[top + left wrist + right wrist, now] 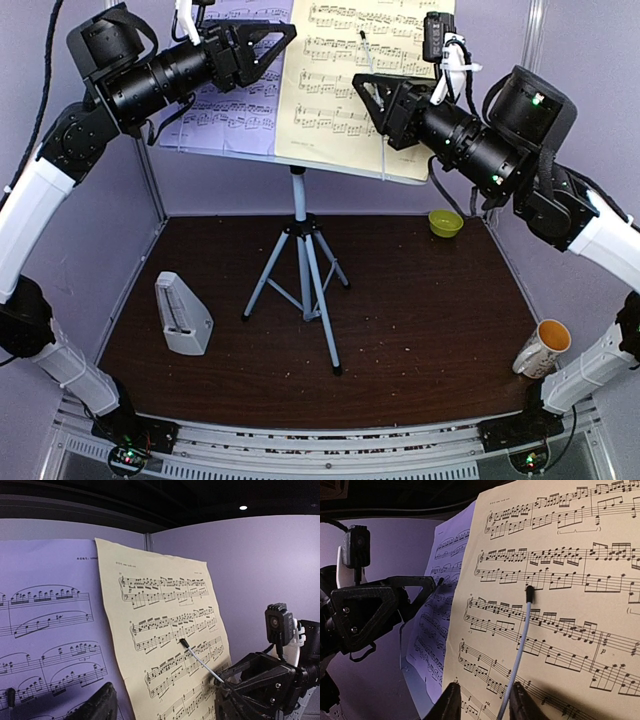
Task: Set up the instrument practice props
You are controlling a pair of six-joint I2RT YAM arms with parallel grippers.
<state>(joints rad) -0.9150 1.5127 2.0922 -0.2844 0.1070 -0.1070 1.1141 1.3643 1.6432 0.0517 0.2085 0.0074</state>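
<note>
- Step in hand, by my reading: settling the sheet music; the lilac sheet-music page [235, 110] and the pale yellow sheet-music page [325, 60] both lie on the desk of the music stand, above its silver tripod [305, 260]; the yellow sheet's left edge overlaps the lilac one.
- The right gripper [484, 702] has its jaws a little apart; the pale page-holding wire with the black tip [520, 640] runs up between them over the yellow page, seemingly unclamped.
- The left gripper [280, 38] hovers before the lilac page, jaws apart, nothing seen held.
- The next move probably calls for backing both grippers straight off, snagging neither wire nor paper edge; the small light grey pyramid metronome [183, 315] stands upright on the dark brown table [420, 310], left of the tripod, and may want placing.
- Room: bare table in front and to the right of the tripod legs; the small green bowl [445, 222] and the white mug with orange inside [543, 347] sit well apart from them; only the left gripper is near the yellow sheet's left edge.
</note>
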